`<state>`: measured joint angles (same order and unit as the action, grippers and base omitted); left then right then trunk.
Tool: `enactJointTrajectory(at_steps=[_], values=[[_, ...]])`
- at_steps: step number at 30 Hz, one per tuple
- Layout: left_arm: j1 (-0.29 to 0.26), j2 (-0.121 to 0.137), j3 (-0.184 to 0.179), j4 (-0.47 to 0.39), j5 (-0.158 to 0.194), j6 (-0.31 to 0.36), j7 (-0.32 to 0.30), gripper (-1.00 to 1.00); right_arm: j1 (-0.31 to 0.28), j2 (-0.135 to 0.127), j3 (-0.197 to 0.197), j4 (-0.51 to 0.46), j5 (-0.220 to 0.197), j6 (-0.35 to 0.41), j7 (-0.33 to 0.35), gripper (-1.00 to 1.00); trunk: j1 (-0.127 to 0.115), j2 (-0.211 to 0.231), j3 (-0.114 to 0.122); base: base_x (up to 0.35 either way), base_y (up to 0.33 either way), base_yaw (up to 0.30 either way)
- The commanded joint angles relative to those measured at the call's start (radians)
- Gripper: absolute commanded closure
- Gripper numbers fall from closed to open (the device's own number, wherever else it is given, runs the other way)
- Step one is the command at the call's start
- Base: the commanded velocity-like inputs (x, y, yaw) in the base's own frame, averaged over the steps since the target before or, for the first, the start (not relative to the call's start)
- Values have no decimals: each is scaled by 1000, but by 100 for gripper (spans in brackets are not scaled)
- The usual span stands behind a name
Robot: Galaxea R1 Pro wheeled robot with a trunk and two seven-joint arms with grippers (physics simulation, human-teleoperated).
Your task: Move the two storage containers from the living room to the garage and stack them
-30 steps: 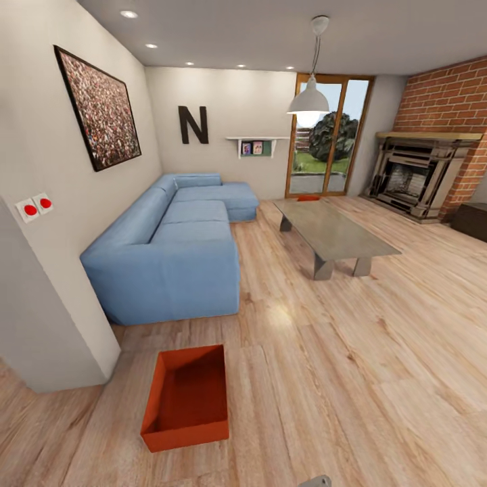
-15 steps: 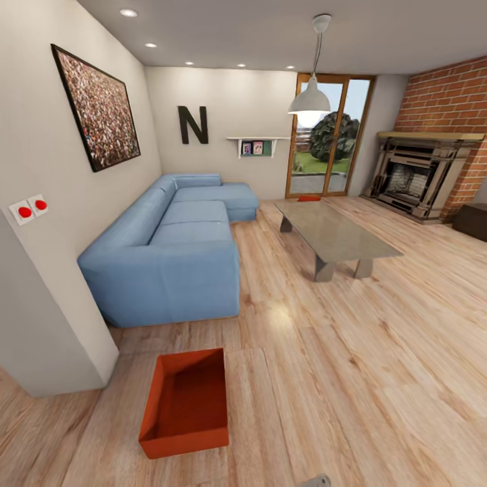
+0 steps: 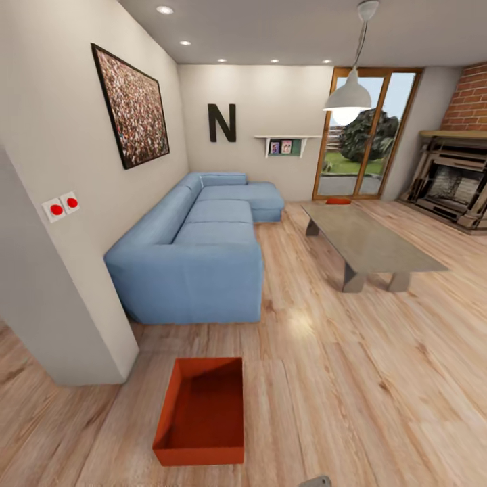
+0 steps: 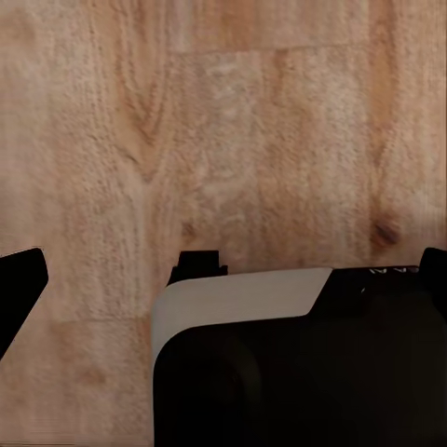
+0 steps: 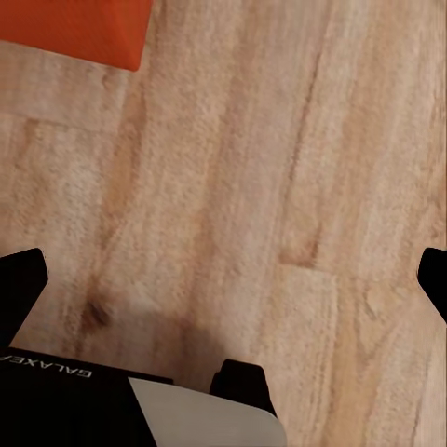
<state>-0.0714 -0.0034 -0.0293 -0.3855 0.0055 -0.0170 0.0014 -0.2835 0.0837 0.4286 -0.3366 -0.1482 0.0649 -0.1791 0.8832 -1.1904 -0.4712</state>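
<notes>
An orange-red storage container [image 3: 201, 414] sat open-side up on the light wood plank floor [image 3: 352, 379] of the living room, low in the head view, just ahead of the robot and a little to its left. It lay in front of the near end of the blue sectional sofa [image 3: 199, 247], with bare planks between them, and beside the corner of the beige wall [image 3: 64, 311] that carried two red switches [image 3: 61, 205]. A second orange-red container [image 3: 338, 201] showed far off, on the floor beyond the far end of the grey coffee table [image 3: 372, 243], near the wood-framed glass doors [image 3: 368, 135]. The black letter N [image 3: 222, 122] hung on the back wall, and a framed picture [image 3: 133, 107] hung above the sofa.

The right wrist view looked down on planks, with a corner of the near container [image 5: 79, 30] at the frame's edge, well apart from the right gripper [image 5: 228, 284]; its dark fingertips [image 5: 20, 284] stood wide apart, nothing between them. The left wrist view showed bare planks and part of the robot's white and black body [image 4: 307, 363]; the left gripper [image 4: 228, 279] likewise had its fingertips [image 4: 20, 279] spread wide and empty
</notes>
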Motion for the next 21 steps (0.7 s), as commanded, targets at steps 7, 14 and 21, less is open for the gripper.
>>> enactJointTrajectory(at_steps=[7, 14, 21], values=[[-1, 0, -3, 0, 0, -2, 0, -100, 0, -1, 9, -2, -10, 5, -7, -100, 0, -1, -4, 8, 0, 251], [-1, 0, -3, 0, -1, -3, 0, -100, 0, -1, 9, -2, -10, 5, -7, -100, 0, -1, -5, 35, 0, 43], [-1, 0, -3, 0, 0, -2, 0, -100, 0, -1, 9, -2, -10, 5, -7, -100, 0, -1, -5, 291, 0, 2]])
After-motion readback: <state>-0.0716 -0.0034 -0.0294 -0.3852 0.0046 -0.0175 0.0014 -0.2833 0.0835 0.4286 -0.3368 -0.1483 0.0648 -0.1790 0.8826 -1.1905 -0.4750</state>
